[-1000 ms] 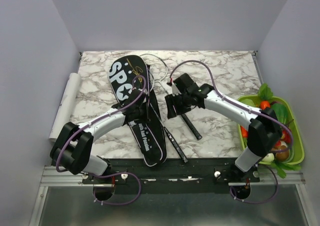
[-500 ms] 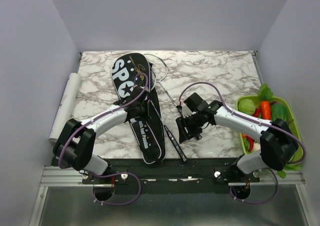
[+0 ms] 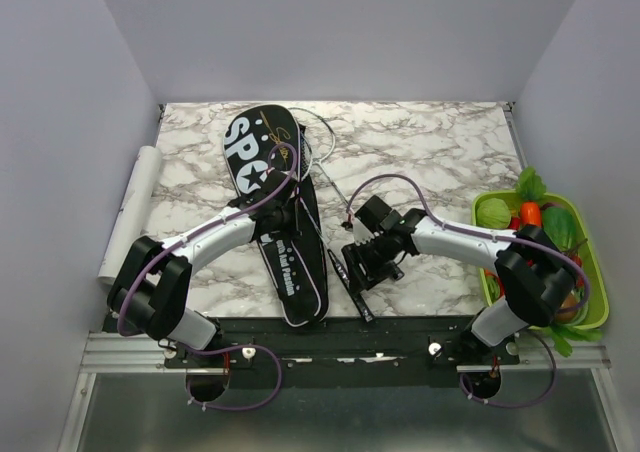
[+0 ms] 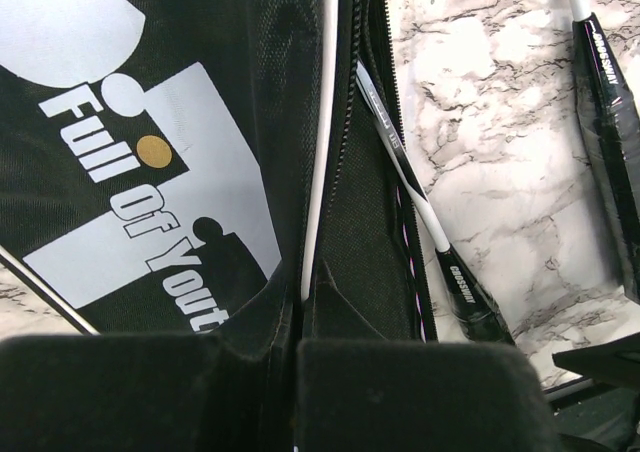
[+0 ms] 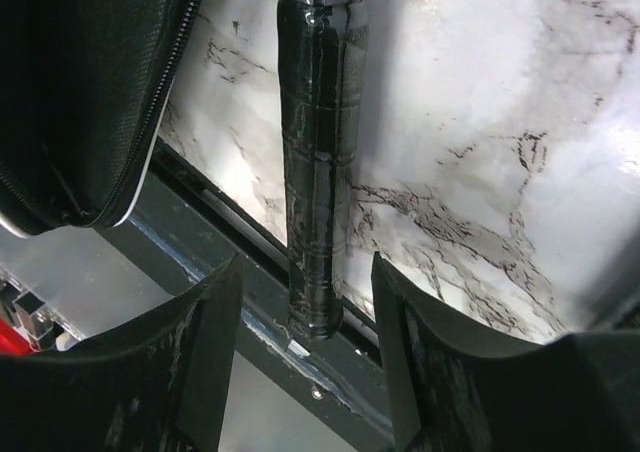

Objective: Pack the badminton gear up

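Note:
The long black bag (image 3: 262,147) (image 4: 150,122) with white lettering lies lengthwise left of centre. A pale racket hoop (image 3: 318,137) lies beside its far end. My left gripper (image 3: 285,210) (image 4: 292,337) is shut on the bag's open zipper edge, with the fabric pinched between the pads. One racket (image 4: 470,297) lies with its shaft inside that opening. A second racket (image 4: 603,82) lies further right on the marble. My right gripper (image 3: 358,267) (image 5: 307,272) is open just above a black racket handle (image 3: 357,300) (image 5: 315,122), one finger on each side. That handle's end overhangs the table's front edge.
A green basket (image 3: 597,272) of vegetables stands at the right edge. A white roll (image 3: 135,207) lies along the left edge. The black front rail (image 3: 390,337) and both arm bases run along the near side.
My right gripper has swung from mid-table toward the near edge, then left, over the racket handle. The left arm and bag have barely shifted.

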